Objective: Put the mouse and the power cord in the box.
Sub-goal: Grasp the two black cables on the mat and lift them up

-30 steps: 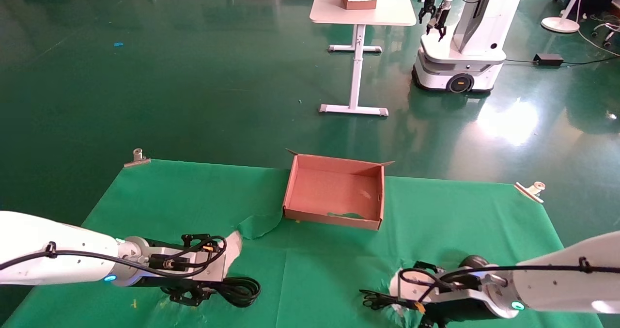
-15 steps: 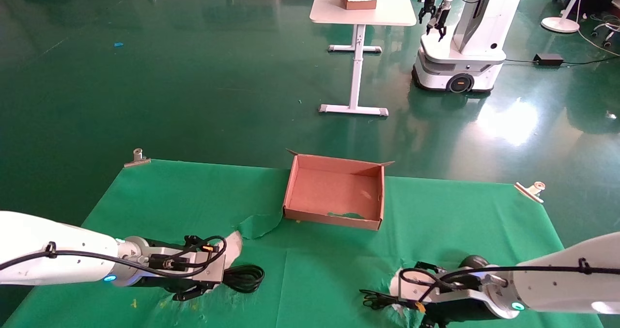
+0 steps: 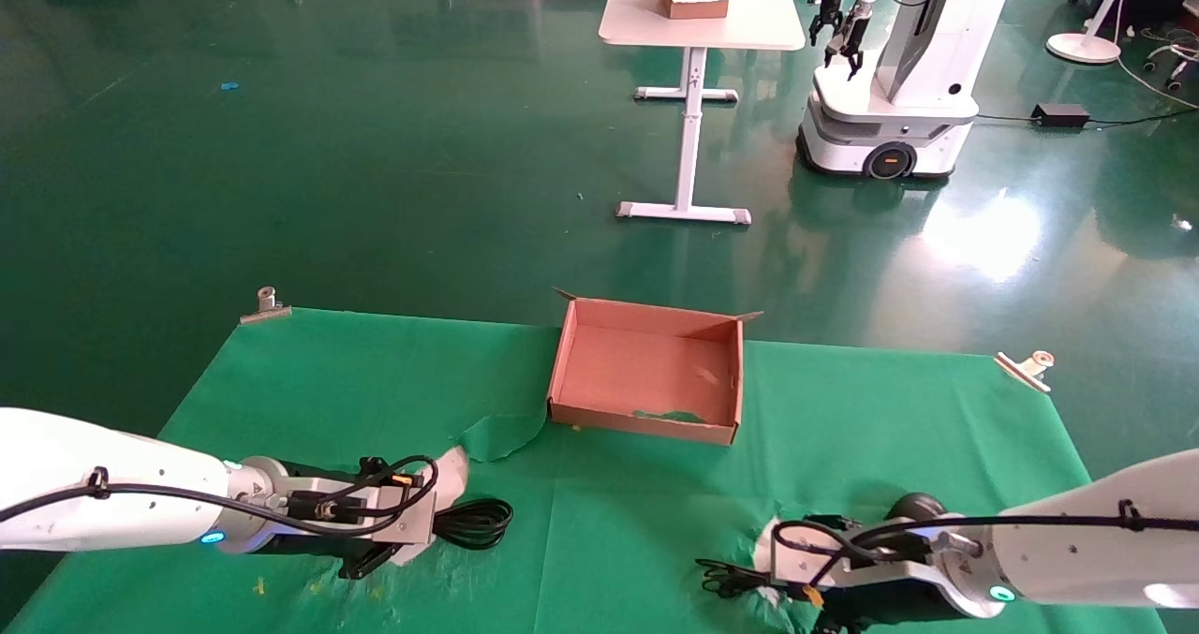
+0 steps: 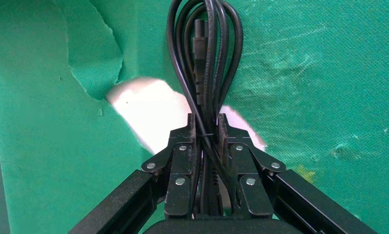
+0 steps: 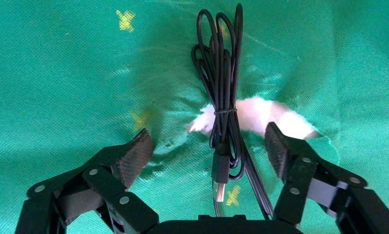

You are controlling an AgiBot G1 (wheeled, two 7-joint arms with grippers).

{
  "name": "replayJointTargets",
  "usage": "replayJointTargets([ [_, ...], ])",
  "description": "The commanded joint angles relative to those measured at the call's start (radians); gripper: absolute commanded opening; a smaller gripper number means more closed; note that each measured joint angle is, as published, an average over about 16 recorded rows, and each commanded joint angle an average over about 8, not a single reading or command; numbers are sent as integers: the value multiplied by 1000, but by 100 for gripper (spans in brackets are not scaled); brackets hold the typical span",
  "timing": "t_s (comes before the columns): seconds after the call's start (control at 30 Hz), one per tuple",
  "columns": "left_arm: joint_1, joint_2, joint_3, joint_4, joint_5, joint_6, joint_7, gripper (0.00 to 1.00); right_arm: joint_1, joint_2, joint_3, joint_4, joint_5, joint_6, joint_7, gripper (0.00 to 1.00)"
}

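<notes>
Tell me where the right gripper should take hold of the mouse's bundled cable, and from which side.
Probably at the tie cinching the mouse's bundled cable, where the strands are tightest. Come straight down from above: the bundle lies flat on the green cloth, running lengthwise between the fingers of the open right gripper, so closing should pinch it crosswise. The mouse itself is partly hidden.

Cloth (image 3: 656, 512): green, matt, fibrous non-woven weave; torn in places, showing a smooth white surface beneath.
Box (image 3: 646, 423): brown cardboard, matt, reddish-brown inside, scuffed on the front wall.
Power cord (image 4: 204, 58): thick black rubbery cable, smooth with a slight sheen.
Mouse cable (image 5: 221, 97): thin black cable, smooth, bundled with a thin tie; its plug has a metal tip.
Left pincer (image 4: 205, 141): black matt plastic with small metal screws.
Right pincer (image 5: 209, 148): black plastic; finger pads (image 5: 138, 151) rough and grainy.
Floor (image 3: 375, 147): dark green, glossy, reflective.
Clips (image 3: 265, 304): shiny metal.
</notes>
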State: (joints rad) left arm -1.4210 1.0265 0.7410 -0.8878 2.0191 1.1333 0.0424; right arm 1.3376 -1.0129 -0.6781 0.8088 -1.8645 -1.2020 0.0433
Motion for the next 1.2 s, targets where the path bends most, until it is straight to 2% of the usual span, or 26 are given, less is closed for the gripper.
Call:
replayJointTargets([
  [0.03, 0, 0, 0, 0, 0, 0, 0, 0, 0, 0, 0, 0, 0, 0, 0, 0],
  [1.07, -1, 0, -1, 0, -1, 0, -1, 0, 3, 0, 2, 1, 1, 7, -1, 0],
  [1.2, -17, -9, -14, 0, -23, 13, -9, 0, 16, 22, 17, 14, 21, -5, -2, 0],
])
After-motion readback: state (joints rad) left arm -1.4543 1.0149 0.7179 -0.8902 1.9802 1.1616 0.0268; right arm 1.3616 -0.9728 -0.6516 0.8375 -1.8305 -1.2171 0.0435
